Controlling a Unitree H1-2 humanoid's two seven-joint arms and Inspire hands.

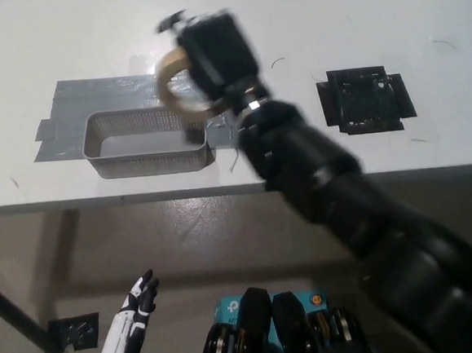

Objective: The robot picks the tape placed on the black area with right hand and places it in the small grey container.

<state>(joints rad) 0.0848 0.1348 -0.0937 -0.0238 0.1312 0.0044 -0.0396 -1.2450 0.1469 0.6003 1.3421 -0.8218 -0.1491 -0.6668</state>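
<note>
My black right hand (214, 51) is shut on the beige roll of tape (176, 87) and holds it in the air over the right end of the small grey mesh container (103, 146). The arm is blurred and is to the right of the container. The black taped area (366, 99) lies bare on the white table at the right. My white left hand (139, 298) rests low at the lower left, below the table, fingers spread and holding nothing.
The container sits on a patch of grey tape (79, 99) on the white table (305, 16). The table's front edge (140, 198) runs across the middle of the view, with floor below it. A small black plate (72, 332) lies on the floor at lower left.
</note>
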